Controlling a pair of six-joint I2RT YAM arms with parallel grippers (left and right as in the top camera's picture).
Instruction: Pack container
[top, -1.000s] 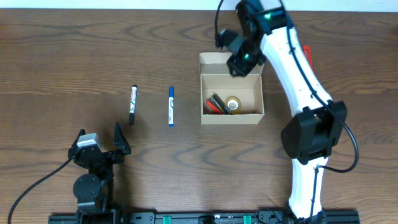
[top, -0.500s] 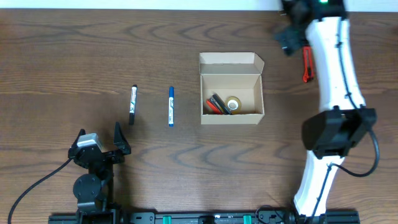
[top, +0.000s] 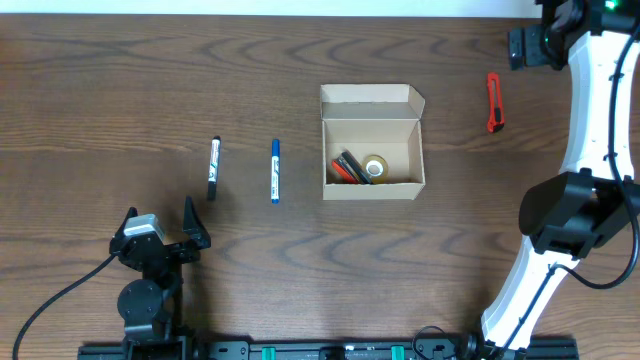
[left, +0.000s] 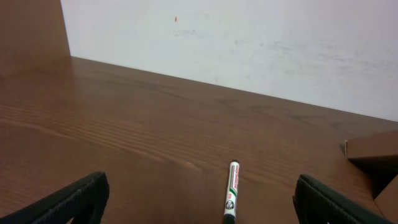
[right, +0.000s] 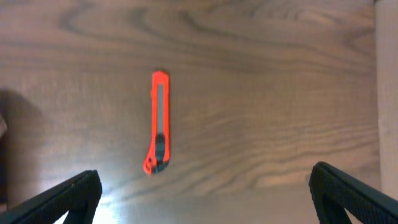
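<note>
While the right gripper hangs open and empty, the red cutter lies right of the central, open-lidded container, long axis front-to-back, apparently just ahead of it; this gripper is nearer.

1. A red-orange box cutter lies flat on the brown wooden table, its dark slider near its wider lower end.
2. The right end effector hangs above the cutter and clear of it, its dark fingertips spread wide, one on either side of the cutter.
3. Far right of the cutter, a pale strip runs along the picture's edge.
</note>
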